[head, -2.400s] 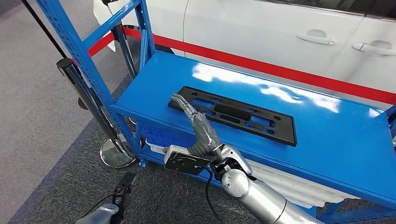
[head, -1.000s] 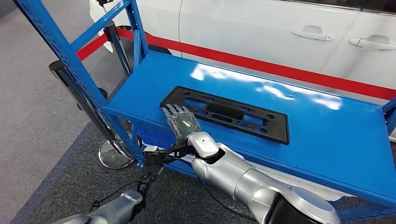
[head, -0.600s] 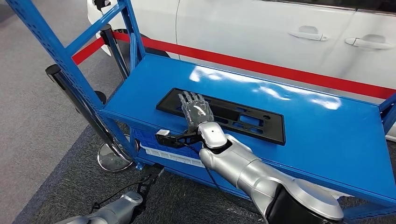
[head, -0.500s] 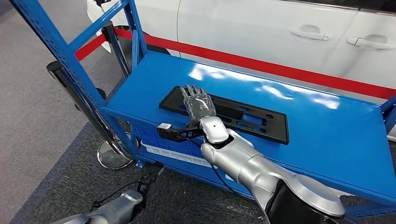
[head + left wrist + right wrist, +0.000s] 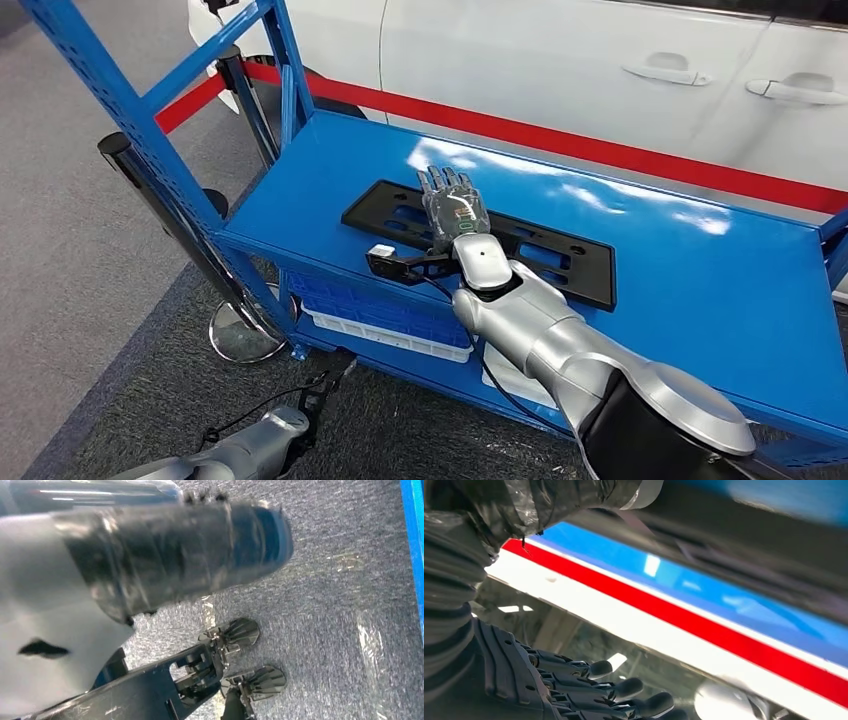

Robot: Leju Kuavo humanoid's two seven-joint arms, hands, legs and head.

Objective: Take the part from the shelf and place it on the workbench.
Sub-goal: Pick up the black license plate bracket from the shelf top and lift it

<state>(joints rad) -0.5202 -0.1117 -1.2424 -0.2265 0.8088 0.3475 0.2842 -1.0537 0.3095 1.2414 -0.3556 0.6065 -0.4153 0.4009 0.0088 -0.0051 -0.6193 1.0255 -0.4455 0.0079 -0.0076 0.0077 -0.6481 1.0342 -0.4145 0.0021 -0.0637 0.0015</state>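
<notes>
The black part (image 5: pixel 480 240) lies flat on the blue shelf (image 5: pixel 700 290), mid-frame. The right robot hand (image 5: pixel 455 212) is held above it, fingers straight, grasping nothing. A white car (image 5: pixel 560 60) stands behind, a post (image 5: pixel 180 215) at left; the left robot hand is holding nothing.

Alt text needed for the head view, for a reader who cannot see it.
The robot's right hand stretches flat, fingers extended, over a long flat black plastic part with cut-outs lying on a glossy blue metal shelf. A white car with a red barrier belt in front stands behind.
</notes>
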